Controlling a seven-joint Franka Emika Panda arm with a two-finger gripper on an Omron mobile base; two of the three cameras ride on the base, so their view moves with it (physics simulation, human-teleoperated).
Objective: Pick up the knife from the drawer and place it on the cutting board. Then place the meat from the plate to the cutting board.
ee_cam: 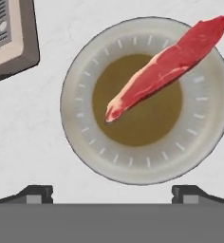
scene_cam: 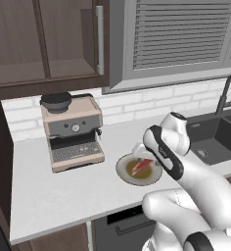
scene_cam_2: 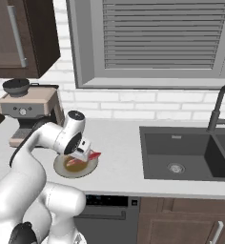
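The table (scene_cam: pixel 63 196) is the broad pale surface under everything, and I will place the rest by the plate (ee_cam: pixel 85 142). Well to one side of the plate is the dark sink (scene_cam_2: pixel 181 152) with its black tap, and on the plate's other side, near it, is the beige coffee machine (scene_cam: pixel 73 135); the window blinds and brick wall run behind. My white arm rises from below and bends forward over the table edge, the wrist turned down so that my hand hangs right above the plate, looking almost straight down at it. The plate sits close to the front edge of the table, and the meat (ee_cam: pixel 166 69) lies on it slantwise, one end over the brown centre and the other reaching out across the pale rim. My gripper (ee_cam: pixel 112 192) is spread, its two dark tips standing wide apart at the near side of the plate, with nothing between them. I judge this to be the meat step, at the approach: I am lined up over the plate but not yet down on it. The next move, as I read it, calls for shifting forward over the slab, turning my fingers across its narrow width, then descending and closing on it.
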